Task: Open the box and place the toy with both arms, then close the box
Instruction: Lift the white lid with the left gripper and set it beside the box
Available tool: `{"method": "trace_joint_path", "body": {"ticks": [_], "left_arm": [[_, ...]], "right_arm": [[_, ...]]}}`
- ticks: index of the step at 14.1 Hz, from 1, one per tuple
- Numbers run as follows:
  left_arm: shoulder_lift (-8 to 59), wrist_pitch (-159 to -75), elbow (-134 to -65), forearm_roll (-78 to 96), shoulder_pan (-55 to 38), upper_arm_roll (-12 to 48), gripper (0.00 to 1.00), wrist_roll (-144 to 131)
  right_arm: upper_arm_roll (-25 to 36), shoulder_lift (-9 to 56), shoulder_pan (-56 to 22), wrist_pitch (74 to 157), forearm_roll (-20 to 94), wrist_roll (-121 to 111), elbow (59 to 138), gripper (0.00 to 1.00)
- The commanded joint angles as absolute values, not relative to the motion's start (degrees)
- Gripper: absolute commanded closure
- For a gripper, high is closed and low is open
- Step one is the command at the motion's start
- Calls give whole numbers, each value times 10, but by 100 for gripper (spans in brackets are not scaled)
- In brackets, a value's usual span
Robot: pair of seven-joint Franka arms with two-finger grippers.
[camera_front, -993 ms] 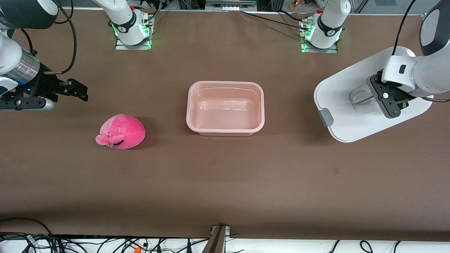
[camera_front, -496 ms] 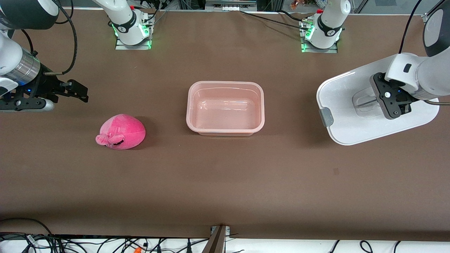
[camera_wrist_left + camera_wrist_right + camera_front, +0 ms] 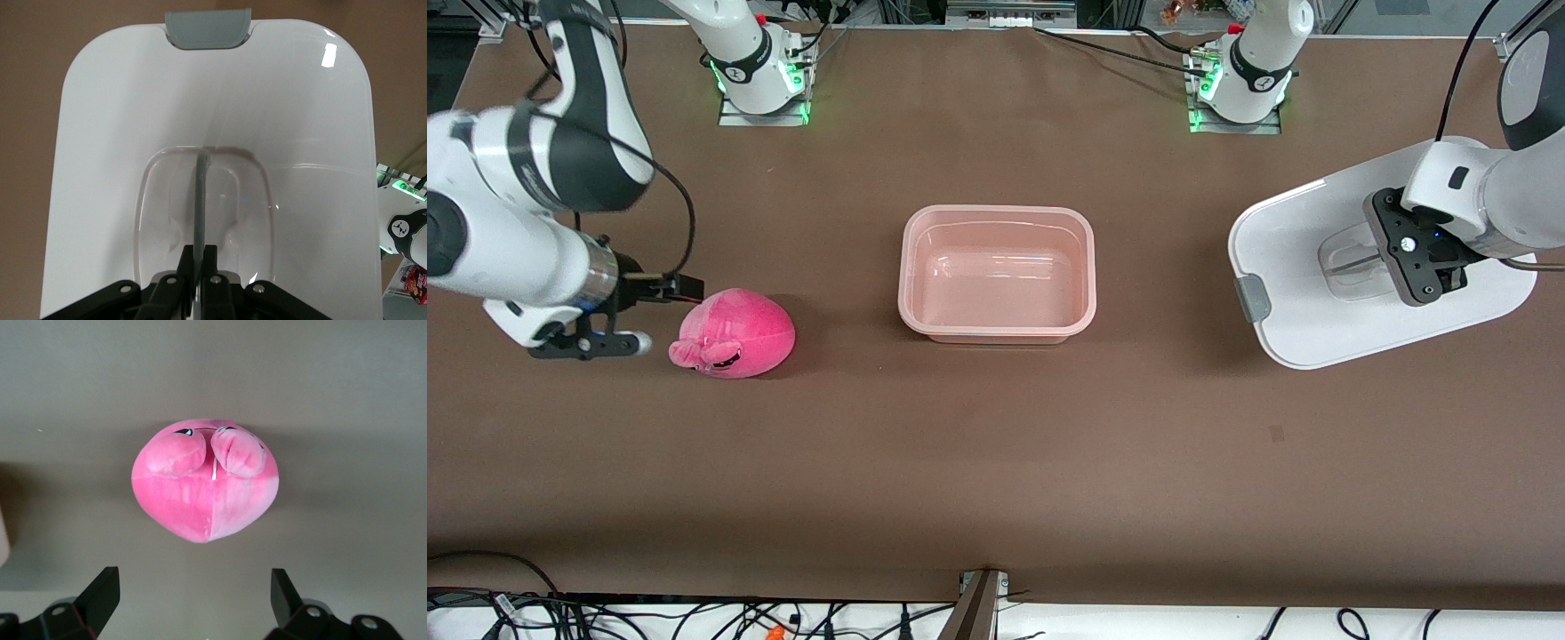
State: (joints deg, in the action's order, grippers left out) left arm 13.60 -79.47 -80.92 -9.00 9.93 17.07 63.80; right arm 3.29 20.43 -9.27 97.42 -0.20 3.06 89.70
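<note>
Toy (image 3: 735, 332): lies on the table (image 3: 996, 462) toward the right arm's end, well apart from the box (image 3: 997, 274), at about the same depth as the box's near wall. Judged soft, light plush; should squash under the fingers and not slip. Best hold looks to be across the rounded body at its widest, not the small ears, which would likely just fold.

Right gripper (image 3: 190, 597): fingers spread wide, nothing between them. Still well above the toy; in the right wrist view the toy sits centred ahead of the gap, not yet between the fingers.

Box: open, in the middle of the table, upright. Translucent pink tub; interior looks empty, bare bottom visible. Thin walls, probably light, so it may slide if bumped during the drop.

Lid (image 3: 1316, 258): white, off the box, at the left arm's end of the table. It is held well clear of the table. One grey clip (image 3: 208, 28) is visible on its edge. Stiff, smooth plastic; the thin handle rib is the only real purchase.

Left gripper (image 3: 197, 267): fingers pressed together on the clear recessed handle (image 3: 203, 207), pinching its upright rib. This arm waits, holding the lid
</note>
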Motion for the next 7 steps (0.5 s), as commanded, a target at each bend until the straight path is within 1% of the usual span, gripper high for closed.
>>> {"method": "trace_joint_path", "body": {"ticks": [1, 4, 7], "left_arm": [[145, -776, -785, -101, 100, 176, 100, 653], [145, -776, -785, -101, 103, 176, 100, 653], [145, -775, -785, -100, 103, 176, 100, 652]], "right_arm": [[33, 224, -90, 994, 5, 8, 899, 0], [34, 220, -89, 1028, 6, 9, 940, 0], [37, 213, -89, 1093, 31, 9, 1006, 0]]}}
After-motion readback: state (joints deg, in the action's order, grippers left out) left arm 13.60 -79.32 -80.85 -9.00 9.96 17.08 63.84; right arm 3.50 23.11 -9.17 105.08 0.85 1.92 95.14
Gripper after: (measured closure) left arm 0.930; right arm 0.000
